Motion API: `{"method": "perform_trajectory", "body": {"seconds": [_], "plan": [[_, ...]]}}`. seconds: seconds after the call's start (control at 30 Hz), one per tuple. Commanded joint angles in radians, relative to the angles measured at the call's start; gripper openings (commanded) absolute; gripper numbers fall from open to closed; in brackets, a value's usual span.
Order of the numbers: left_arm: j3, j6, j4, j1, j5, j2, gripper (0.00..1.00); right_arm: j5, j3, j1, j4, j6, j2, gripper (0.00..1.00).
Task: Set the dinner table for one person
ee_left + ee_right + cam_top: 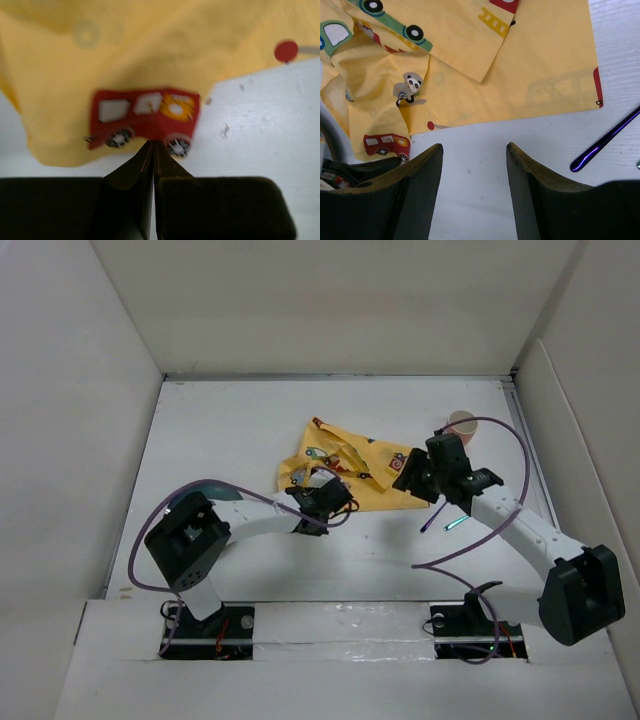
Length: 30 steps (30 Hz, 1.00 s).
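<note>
A crumpled yellow placemat (345, 462) printed with cartoon cars lies on the white dinner table (225, 430). My left gripper (336, 502) is at its near left corner. In the left wrist view its jaws are shut (152, 145), with the tips on the hem of the placemat (150, 60) under a red car print. My right gripper (428, 483) stands open (474, 146) over the bare table (475, 190), just short of the near edge of the placemat (520, 75), with nothing between its fingers.
A tan cup (462, 423) stands behind the right arm. A purple utensil (433, 520) (605, 142) and a teal one (455, 524) lie by the right gripper. White walls close in the table on three sides.
</note>
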Motion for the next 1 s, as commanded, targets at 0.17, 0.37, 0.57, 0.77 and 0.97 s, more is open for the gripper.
{"method": "perform_trajectory", "body": {"seconds": [0.17,0.37,0.57,0.77,0.97], "plan": [[0.148,0.194,-0.046,0.242,-0.098,-0.139,0.0,-0.003,-0.025,-0.006,0.015,-0.007,-0.006,0.59],[0.217,0.297,-0.036,0.382,0.075,-0.113,0.0,-0.035,0.007,-0.015,-0.001,-0.022,0.012,0.6],[0.17,0.367,-0.068,0.083,0.115,-0.128,0.0,-0.018,-0.011,-0.028,-0.002,-0.024,-0.005,0.38],[0.044,0.316,-0.007,0.061,0.205,-0.11,0.25,-0.027,-0.02,-0.048,-0.011,-0.031,-0.037,0.1],[0.004,0.314,0.004,0.017,0.176,-0.058,0.29,-0.038,-0.04,-0.077,-0.013,-0.033,-0.065,0.19]]}}
